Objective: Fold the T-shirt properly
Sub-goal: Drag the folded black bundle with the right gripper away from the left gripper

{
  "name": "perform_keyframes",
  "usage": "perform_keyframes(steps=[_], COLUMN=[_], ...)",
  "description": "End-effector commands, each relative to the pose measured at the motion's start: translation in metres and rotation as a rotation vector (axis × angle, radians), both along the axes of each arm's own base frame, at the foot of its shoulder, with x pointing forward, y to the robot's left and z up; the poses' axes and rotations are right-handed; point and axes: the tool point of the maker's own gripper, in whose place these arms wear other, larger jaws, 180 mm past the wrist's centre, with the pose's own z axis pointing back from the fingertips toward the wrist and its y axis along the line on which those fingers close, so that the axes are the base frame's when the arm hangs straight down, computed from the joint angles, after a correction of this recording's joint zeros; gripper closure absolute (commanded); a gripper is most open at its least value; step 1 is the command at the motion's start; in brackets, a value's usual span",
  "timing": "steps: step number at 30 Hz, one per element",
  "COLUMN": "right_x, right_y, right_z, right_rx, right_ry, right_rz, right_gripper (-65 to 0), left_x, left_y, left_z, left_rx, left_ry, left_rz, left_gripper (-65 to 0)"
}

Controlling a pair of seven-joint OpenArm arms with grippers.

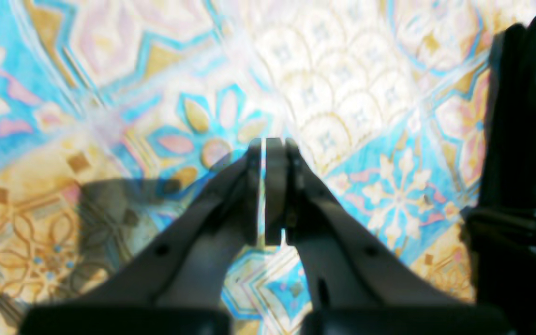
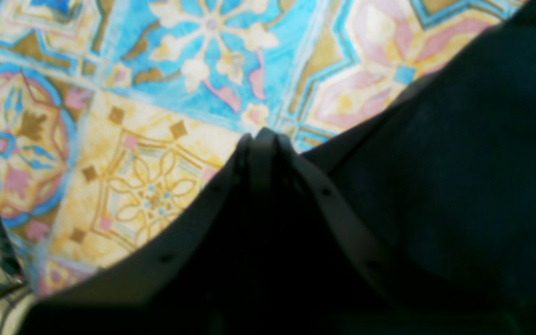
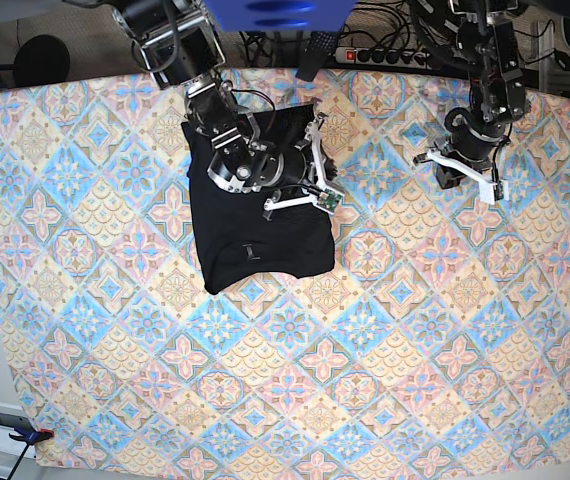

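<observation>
Two sets of fingers closed empty, right fingers (image 3: pixel 322 190) over black T-shirt (image 3: pixel 255 240), patterned tablecloth (image 3: pixel 365 350).

The T-shirt (image 3: pixel 255 225) was matt black cloth, soft and faintly creased. The bench (image 3: pixel 295 380) wore a smooth printed covering of blue, pink and yellow tile patterns with a slight sheen. The left hand (image 1: pixel 264 195) looked like dull dark plastic with flat grey pads.
</observation>
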Motion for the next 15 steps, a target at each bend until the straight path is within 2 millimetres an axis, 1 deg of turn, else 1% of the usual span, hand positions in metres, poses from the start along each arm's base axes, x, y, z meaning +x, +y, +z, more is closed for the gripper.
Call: perform_keyframes(steps=[1,2,3,6,11,15], right_x=[-0.003,0.001,0.007,0.014,0.016,0.028], right_y=[-0.023,-0.033,-0.048,-0.083,-0.125,-0.154], right_z=[-0.013,-0.014,-0.016,-0.022,-0.029,-0.027], right_rx=[-0.080,-0.084,-0.091,-0.132,-0.206,-0.216], right_ry=[0.032,0.037,0.042,0.045,0.038,0.033], right_rz=[-0.012,-0.051,-0.096,-0.153,-0.168,-0.260], right_gripper=[0.0,0.0,0.0,0.0,0.0,0.0], left_x=[0.008,0.008,0.009,0.009,0.009,0.009], left_y=[0.005,0.005,0.004,0.005,0.005,0.004], left_z=[0.011,0.011,0.012,0.012,0.012,0.013], left_rx=[0.009,0.003,-0.002,-0.002,-0.002,-0.006], left_ry=[-0.043,-0.045,-0.047,-0.047,-0.047,-0.050], left_rz=[0.001,0.003,0.005,0.006,0.006,0.007], left_gripper=[-0.8,-0.8,-0.8,-0.8,-0.8,-0.8])
